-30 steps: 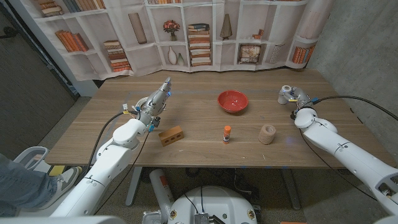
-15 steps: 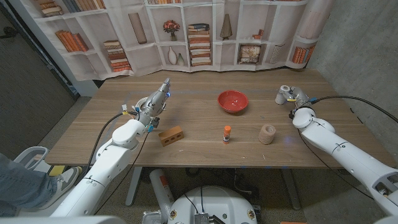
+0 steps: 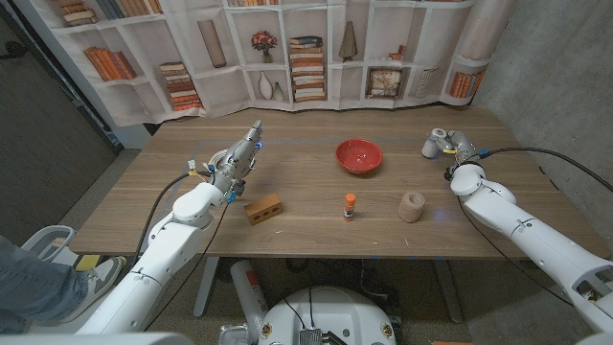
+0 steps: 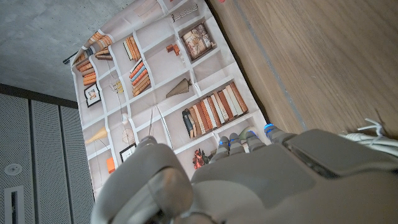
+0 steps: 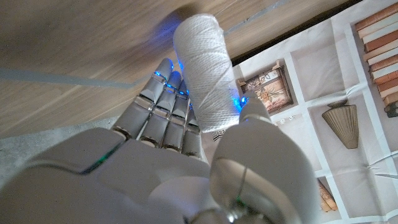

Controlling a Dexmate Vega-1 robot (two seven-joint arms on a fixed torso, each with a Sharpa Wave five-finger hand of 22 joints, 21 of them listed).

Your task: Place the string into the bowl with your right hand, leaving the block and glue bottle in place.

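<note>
Over at the far right end of the surface (image 3: 306,222), pinching the white string (image 3: 438,144) spool in the right robot hand (image 3: 456,151), thumb on one side and fingers on the other. Hard to say whether it's off the wood or just touching. Bowl (image 3: 358,155) off to the robot's left of that hand at about the same depth, so basically a sideways carry with nothing in between. Glue bottle (image 3: 350,205), block (image 3: 262,208) and a tan roll (image 3: 412,206) all sitting nearer the robot, off that line. Left robot hand (image 3: 241,153) way over on the other side, empty, fingers stretched out, roughly as far from the bowl. Head view good for the layout but tiny on the grip. Right wrist view nails it: string (image 5: 202,74) crosswise to the fingers (image 5: 163,106), long axis pointing at the surface.
</note>
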